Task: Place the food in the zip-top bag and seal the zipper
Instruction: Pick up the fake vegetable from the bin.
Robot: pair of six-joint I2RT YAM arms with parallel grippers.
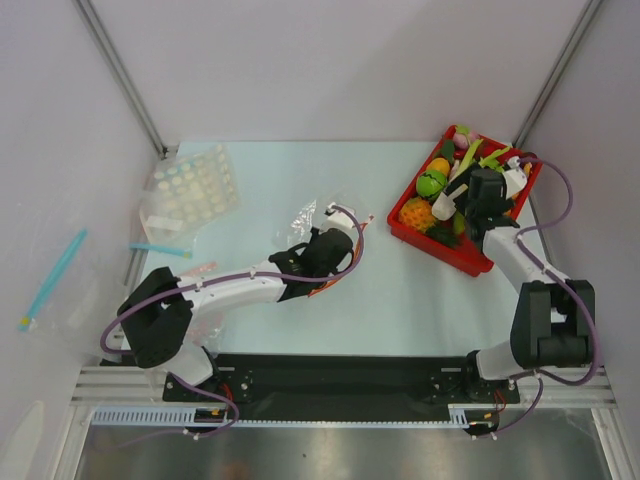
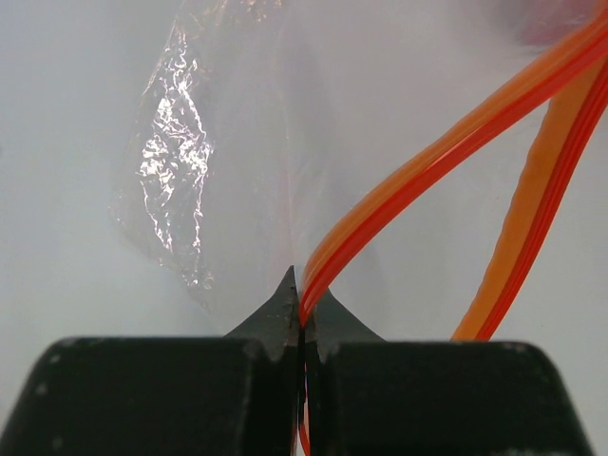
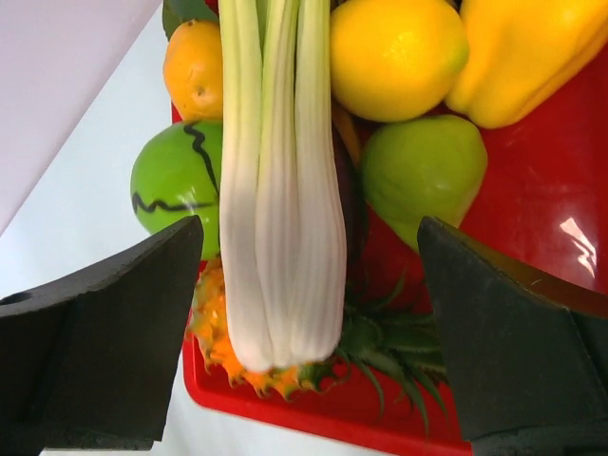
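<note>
Because the zip-top bag (image 1: 318, 215) is thin, crinkly clear film with no stiffness of its own, expect it to sag and fold. It sits well left of the red tray (image 1: 470, 262). Your left gripper (image 2: 302, 328) is pinched tight on the zipper (image 2: 427, 161), a ridged red-orange strip and the only firm part worth holding. Inside the tray, the leek (image 3: 275, 190) lies on top of the other toy produce. It looks like light, hard, glossy plastic, and its fluted white stalk is long and probably slippery, so take it across the stalk near the middle. Just right of it in the tray sits the green pear (image 3: 423, 171), smooth, rounded and likely to roll. Your right gripper (image 3: 309, 261) hangs over the tray spread wide, a finger on each side of the leek, holding nothing.
</note>
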